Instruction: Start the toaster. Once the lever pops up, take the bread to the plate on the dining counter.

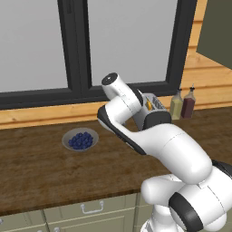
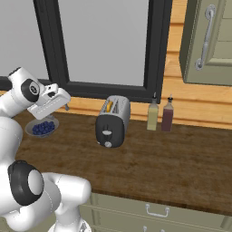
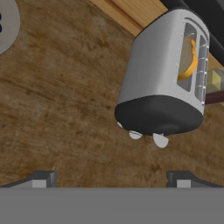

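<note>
The silver-grey toaster [image 2: 113, 121] stands on the wooden worktop by the window, its dark end panel facing me. The bread [image 2: 109, 106] sits down in one slot, a yellow slice [image 3: 190, 61] behind the slot's wires. Two small pale knobs [image 3: 160, 140] stick out of the dark end. My gripper [image 2: 65, 105] hovers left of the toaster and above the worktop, apart from it. In the hand view the gripper [image 3: 111, 179] is open, its fingertips [image 3: 41, 178] wide apart with nothing between them. The toaster [image 1: 156, 113] is partly behind my arm. The plate and the dining counter are out of view.
A grey bowl of blueberries [image 1: 80, 139] stands left of the toaster, off to the left of my hand [image 2: 41, 128]. Two condiment bottles [image 2: 159, 115] stand right of the toaster against the wall. A dark-framed window runs behind the worktop [image 2: 172, 158], and a wall cabinet [image 2: 210, 41] hangs at upper right.
</note>
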